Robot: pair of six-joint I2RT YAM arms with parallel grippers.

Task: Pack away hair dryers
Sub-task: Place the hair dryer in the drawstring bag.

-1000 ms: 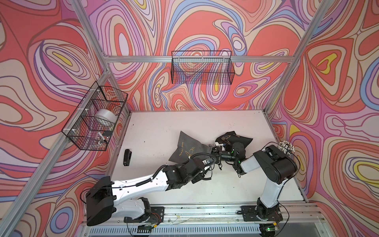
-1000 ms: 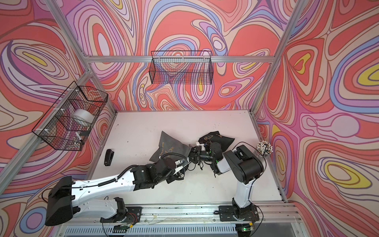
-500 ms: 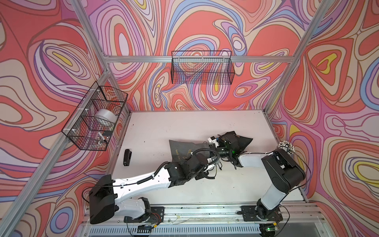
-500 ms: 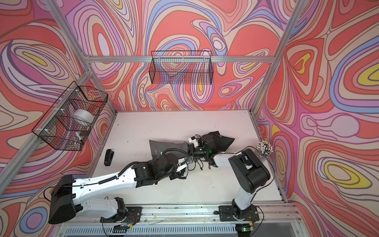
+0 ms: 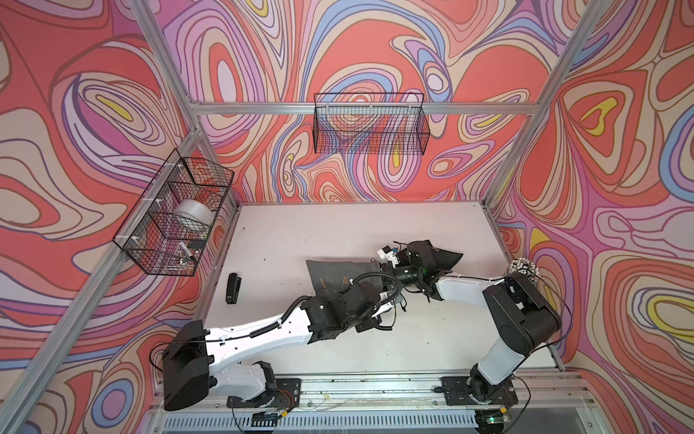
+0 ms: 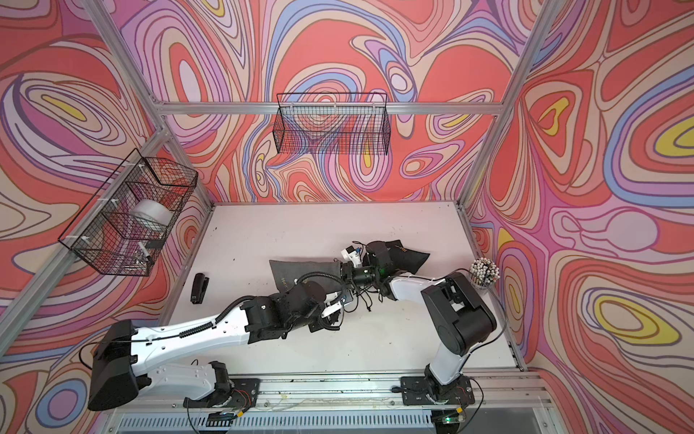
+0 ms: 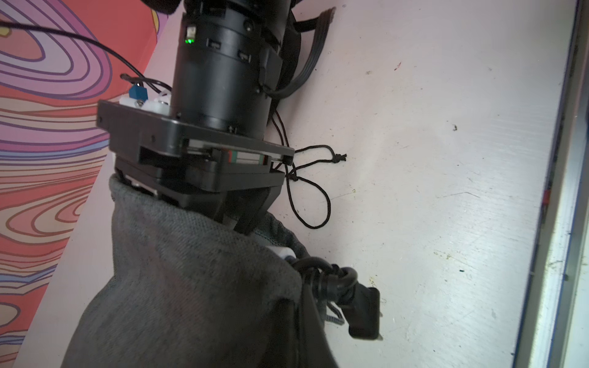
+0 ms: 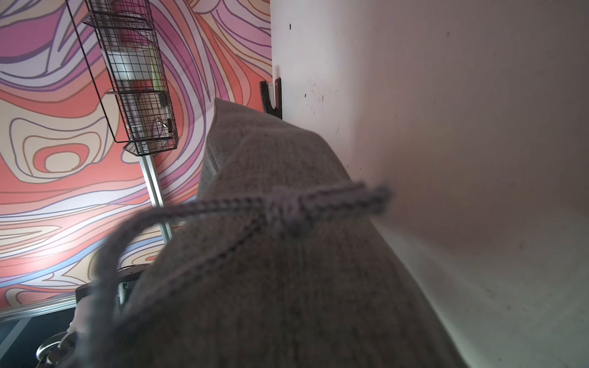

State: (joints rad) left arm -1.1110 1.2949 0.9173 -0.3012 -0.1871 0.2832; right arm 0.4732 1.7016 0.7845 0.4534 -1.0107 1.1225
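1. Left pincer (image 7: 299,331) pressed together on the rim of the grey woven drawstring pouch (image 7: 191,270).
2. Right pincer (image 7: 243,220) buried in that mouth; impossible to tell whether spread.
3. Glossy white hair dryer (image 7: 282,251) inside, black plug (image 7: 365,313) poking out.
4. Beneath, scuffed white tabletop (image 5: 338,233); around, swirl-patterned red walls (image 5: 375,45).

We pick out gold print on the grey pouch (image 5: 338,268) at mid-table: it opens with "Hair", and the rest is unreadable. Just right of it, the black pouch (image 5: 447,257) carries gold lettering too, too small for us to read.
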